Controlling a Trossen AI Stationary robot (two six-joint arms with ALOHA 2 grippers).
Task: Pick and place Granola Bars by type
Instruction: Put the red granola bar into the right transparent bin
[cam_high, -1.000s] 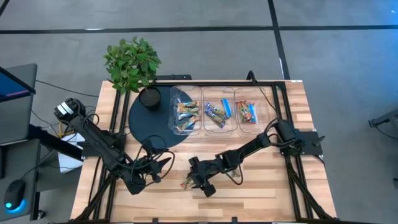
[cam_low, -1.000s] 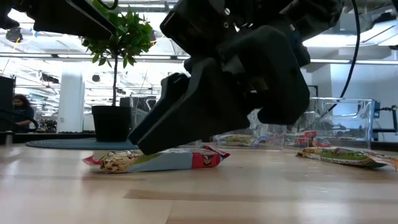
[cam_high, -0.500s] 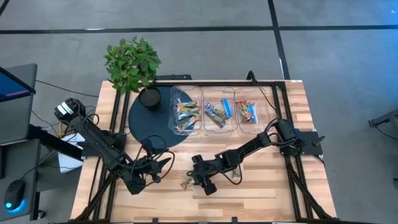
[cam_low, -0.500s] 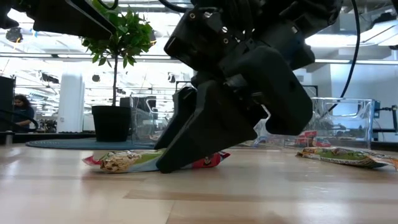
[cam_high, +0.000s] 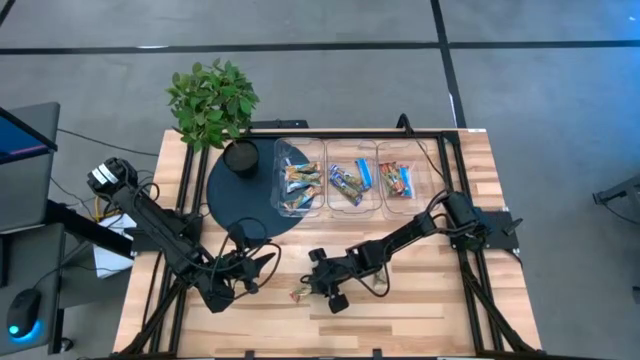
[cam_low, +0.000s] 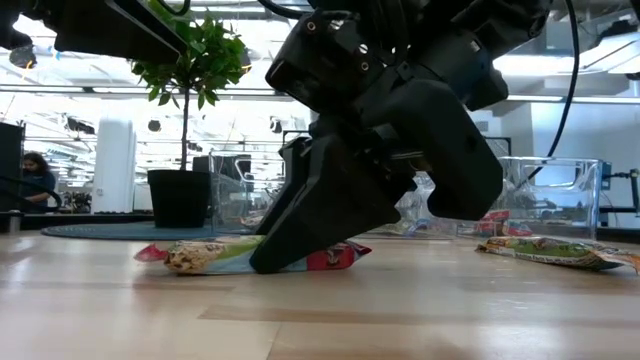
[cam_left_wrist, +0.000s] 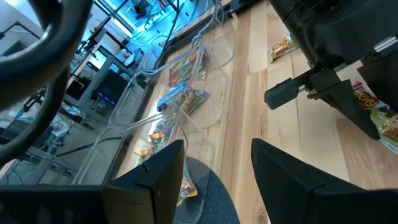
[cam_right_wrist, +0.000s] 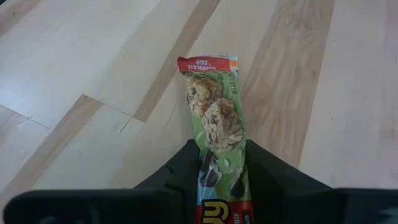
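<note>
— So why is the right gripper (cam_low: 300, 255) down flat on the table (cam_high: 420, 310)?

— Its jaws have pinched a green-tan granola bar (cam_right_wrist: 217, 134) around its middle; the bar lies on the wood near the front middle, so the fingers must come in low, one on each side.

— Room to lift?

— Plenty, I judge. The clear bins (cam_high: 345, 180) sit well apart toward the back. Another bar (cam_low: 550, 250) lies off to the side. The left gripper (cam_high: 262, 266) waits nearby, jaws parted, holding nothing.
</note>
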